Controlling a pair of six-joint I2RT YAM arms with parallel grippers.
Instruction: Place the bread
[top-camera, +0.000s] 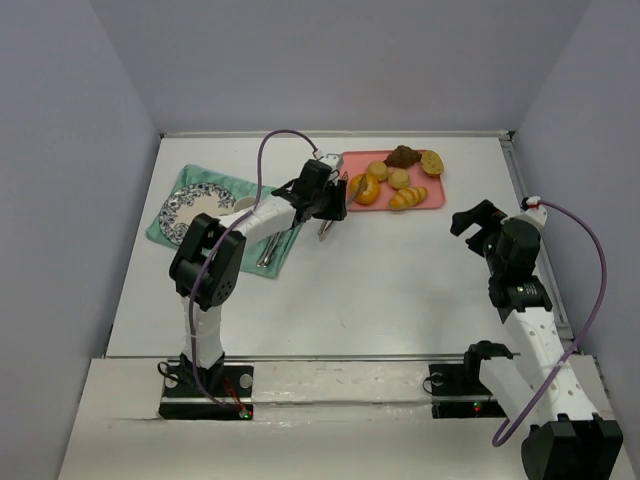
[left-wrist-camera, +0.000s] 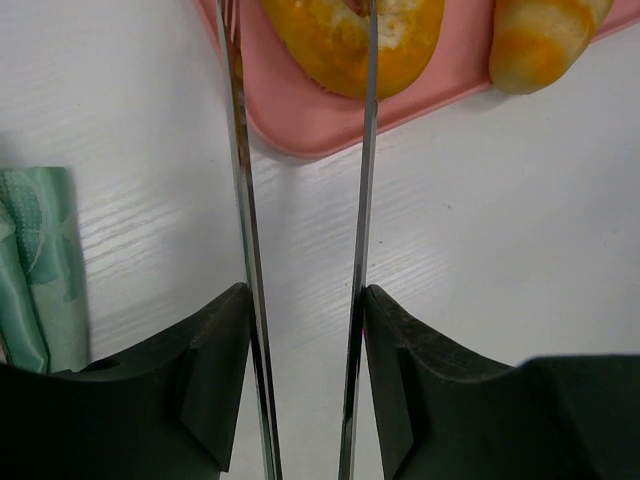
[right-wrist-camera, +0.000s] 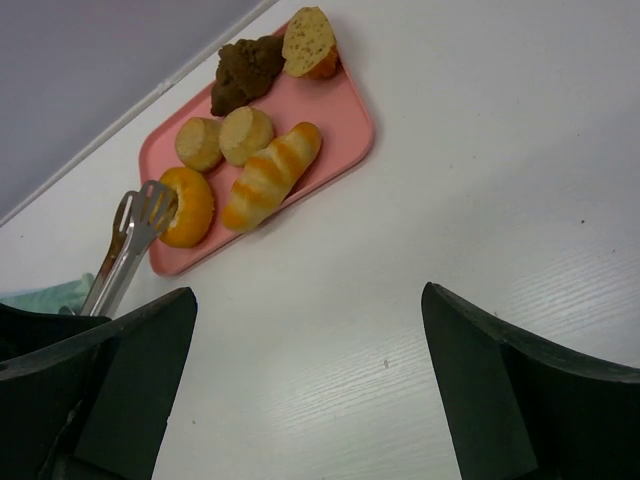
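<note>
A pink tray (top-camera: 440, 200) at the back of the table holds several breads. My left gripper (top-camera: 335, 200) is shut on metal tongs (left-wrist-camera: 240, 200), whose two arms run forward between my fingers (left-wrist-camera: 215, 340). The tong tips reach the round orange bread (top-camera: 365, 190) at the tray's left end. In the left wrist view the right arm crosses over that orange bread (left-wrist-camera: 340, 50) and the left arm is beside it, and the arms' tips are cut off by the frame. From the right wrist the tongs (right-wrist-camera: 125, 250) touch the orange bread (right-wrist-camera: 192, 208). My right gripper (top-camera: 478, 218) hovers open and empty over the table at the right.
Also on the tray (right-wrist-camera: 350, 110) are a striped roll (right-wrist-camera: 270, 175), two small round buns (right-wrist-camera: 246, 133), a brown bread (right-wrist-camera: 248, 68) and a cut piece (right-wrist-camera: 308, 42). A patterned plate (top-camera: 195, 210) sits on a teal cloth (top-camera: 170, 235) at the left, with cutlery (top-camera: 268, 250) beside it.
</note>
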